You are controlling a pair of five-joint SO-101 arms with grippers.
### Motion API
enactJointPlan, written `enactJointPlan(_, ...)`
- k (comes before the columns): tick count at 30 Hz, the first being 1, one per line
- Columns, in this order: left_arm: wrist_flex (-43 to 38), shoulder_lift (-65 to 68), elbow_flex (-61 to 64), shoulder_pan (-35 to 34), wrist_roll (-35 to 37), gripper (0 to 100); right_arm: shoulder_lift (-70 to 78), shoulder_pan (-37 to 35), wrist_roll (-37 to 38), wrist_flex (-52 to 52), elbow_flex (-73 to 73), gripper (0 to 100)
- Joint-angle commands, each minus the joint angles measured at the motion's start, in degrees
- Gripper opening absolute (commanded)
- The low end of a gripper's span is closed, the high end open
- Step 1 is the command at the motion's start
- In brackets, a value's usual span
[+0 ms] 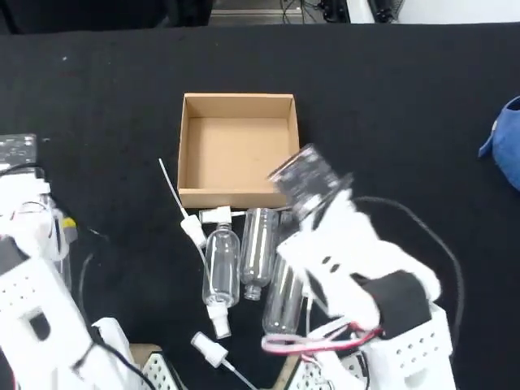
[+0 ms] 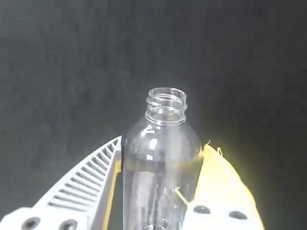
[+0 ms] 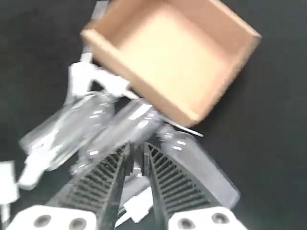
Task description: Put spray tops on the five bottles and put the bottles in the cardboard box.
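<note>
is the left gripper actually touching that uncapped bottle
Touching. The left wrist view shows the left gripper closed around the clear bottle, one finger pressed against each side with no gap.

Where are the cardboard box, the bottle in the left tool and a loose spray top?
cardboard box (image 1: 238,146), high view, on its bare floor.
bottle (image 2: 160,158), left wrist view, on its clear body below the neck.
spray top (image 1: 209,348), high view, on its white head.
</note>
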Motion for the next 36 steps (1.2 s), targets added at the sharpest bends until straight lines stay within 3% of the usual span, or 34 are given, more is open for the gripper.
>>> enactJointPlan(1, -3.16, -5.89, 0.22, 0.66, 7.38, 3, 1.54, -12.75, -0.44, 0.35, -1.98, 1.5)
enactJointPlan(11, -14.86, 9.49, -2.59, -14.29, 8.79, 3, 17.63, -32.26, -3.25, -11.25, 2.51, 1.5)
enactJointPlan(16, -15.47, 19.52, -10.07, -21.49, 8.88, 3, 20.53, -37.27, -6.24, -21.19, 8.57, 1.5)
enactJointPlan(23, -15.03, 34.81, -22.29, -28.88, 12.66, 3, 26.51, -37.27, -6.24, -29.36, 10.51, 1.5)
enactJointPlan(28, -14.95, 42.64, -26.59, -29.41, 12.84, 3, 35.03, -29.36, -13.98, -37.63, 6.81, 1.5)
enactJointPlan(36, -15.03, 43.16, -26.86, -28.88, 12.84, 3, 48.92, -28.48, -19.08, -38.07, -3.21, 1.6)
